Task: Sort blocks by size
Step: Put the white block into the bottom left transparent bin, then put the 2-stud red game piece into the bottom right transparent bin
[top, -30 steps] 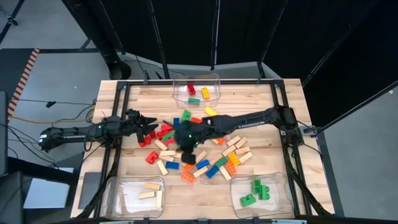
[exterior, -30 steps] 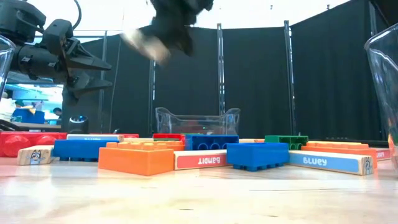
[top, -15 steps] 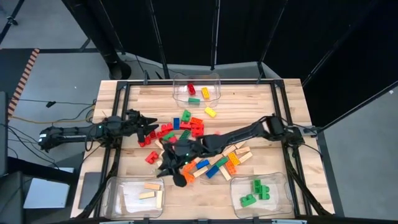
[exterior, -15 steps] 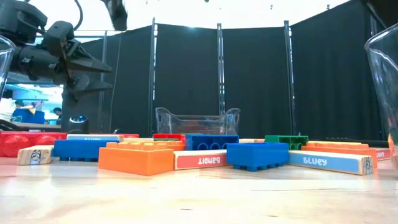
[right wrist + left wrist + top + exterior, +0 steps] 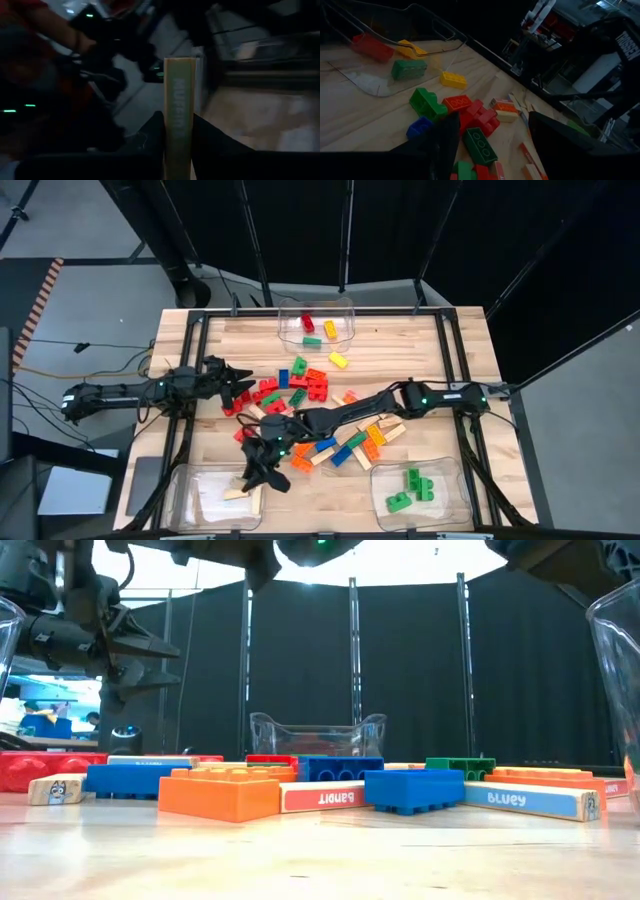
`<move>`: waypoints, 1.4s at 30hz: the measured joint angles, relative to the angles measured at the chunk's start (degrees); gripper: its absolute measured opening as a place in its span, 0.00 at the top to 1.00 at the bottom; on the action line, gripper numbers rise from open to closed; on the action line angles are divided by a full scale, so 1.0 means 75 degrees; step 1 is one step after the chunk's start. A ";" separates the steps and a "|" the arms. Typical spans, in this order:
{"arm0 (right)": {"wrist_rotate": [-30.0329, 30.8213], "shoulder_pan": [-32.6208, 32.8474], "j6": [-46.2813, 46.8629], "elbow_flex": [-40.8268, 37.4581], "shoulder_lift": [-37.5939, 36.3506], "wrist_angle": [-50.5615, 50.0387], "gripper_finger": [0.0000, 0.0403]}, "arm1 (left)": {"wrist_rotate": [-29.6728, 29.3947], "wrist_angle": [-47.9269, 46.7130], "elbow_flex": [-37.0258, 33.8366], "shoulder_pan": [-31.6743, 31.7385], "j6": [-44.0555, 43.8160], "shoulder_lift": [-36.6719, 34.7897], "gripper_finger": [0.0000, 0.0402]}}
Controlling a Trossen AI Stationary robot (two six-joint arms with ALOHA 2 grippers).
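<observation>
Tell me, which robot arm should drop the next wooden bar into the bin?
Probably the right. The right gripper hangs at the rim of the bin with wooden bars, shut on a wooden bar. The left gripper is open, holds nothing, and waits by the red blocks.

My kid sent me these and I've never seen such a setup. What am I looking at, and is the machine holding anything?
Two dark robot arms work at a wooden table, sorting toy blocks by size into clear bins. One camera looks straight down, one sits at table height, and one rides on each wrist. The right claw reaches across to the near-left bin, which already holds wooden bars. Its wrist camera shows it clamped on a pale wooden bar. The left claw waits open, beside the pile. Two other bins hold plastic bricks.
</observation>
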 joint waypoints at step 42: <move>0.4682 -0.2272 -0.3040 -0.1220 -0.1566 -1.0099 0.23 | 0.0070 -0.0005 0.0000 0.0001 0.0002 0.0035 0.39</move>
